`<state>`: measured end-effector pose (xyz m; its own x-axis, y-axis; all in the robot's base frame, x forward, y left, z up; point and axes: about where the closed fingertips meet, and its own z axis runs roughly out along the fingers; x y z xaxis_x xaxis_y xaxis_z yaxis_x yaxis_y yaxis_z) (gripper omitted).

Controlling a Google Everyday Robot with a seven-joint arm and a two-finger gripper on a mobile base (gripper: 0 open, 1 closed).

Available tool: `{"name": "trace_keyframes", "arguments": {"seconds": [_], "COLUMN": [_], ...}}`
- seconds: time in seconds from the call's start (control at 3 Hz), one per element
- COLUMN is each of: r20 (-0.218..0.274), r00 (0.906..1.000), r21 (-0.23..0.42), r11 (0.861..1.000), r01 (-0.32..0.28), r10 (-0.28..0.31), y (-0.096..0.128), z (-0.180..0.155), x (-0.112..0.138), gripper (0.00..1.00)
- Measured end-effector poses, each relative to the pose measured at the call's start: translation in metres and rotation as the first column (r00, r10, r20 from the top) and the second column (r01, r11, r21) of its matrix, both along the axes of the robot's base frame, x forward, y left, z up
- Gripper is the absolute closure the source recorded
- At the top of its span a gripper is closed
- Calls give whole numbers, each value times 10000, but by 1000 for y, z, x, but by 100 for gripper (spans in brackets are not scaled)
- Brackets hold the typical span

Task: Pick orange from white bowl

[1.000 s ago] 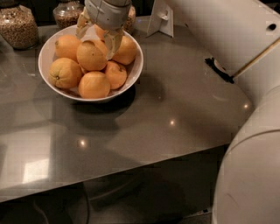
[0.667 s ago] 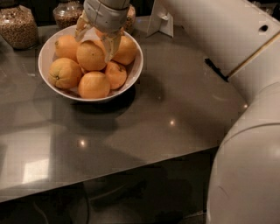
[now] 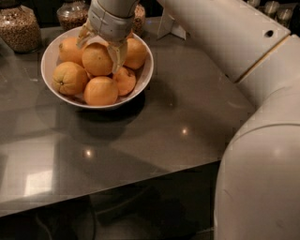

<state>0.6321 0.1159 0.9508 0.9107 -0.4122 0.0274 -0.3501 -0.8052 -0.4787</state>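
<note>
The white bowl point(image 3: 49, 65) stands at the back left of the grey table and holds several oranges. The orange point(image 3: 96, 60), large and round, lies on top of the pile in the middle. My gripper point(image 3: 100, 51) comes down from above onto it, open. One finger point(image 3: 84, 35) is at the orange's upper left and the other finger point(image 3: 117, 55) is at its right side, both still clear of the skin. The orange still rests on the pile. Another orange with a dark stem dot point(image 3: 69, 78) lies at the bowl's left.
Glass jars of grain point(image 3: 18, 26) point(image 3: 72, 11) stand behind the bowl. A white card stand point(image 3: 171, 28) is behind its right side. My white arm point(image 3: 243, 51) fills the right side. The table's front edge point(image 3: 117, 180) runs across below.
The gripper has come down a little toward the top orange, which has not risen. My arm's bulk at the right has shifted slightly.
</note>
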Motion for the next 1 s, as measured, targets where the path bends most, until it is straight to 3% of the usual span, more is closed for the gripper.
{"name": "trace_keyframes", "arguments": {"seconds": [0.67, 1.0], "r20": [-241, -293], "r00": [9997, 9996], "r21": [-111, -200], "r11": [9999, 9998], "r01": [3, 29], "r10": [-5, -35], "y": [1, 1], "z": [-18, -22], "x": [8, 12], "gripper": [34, 42]}}
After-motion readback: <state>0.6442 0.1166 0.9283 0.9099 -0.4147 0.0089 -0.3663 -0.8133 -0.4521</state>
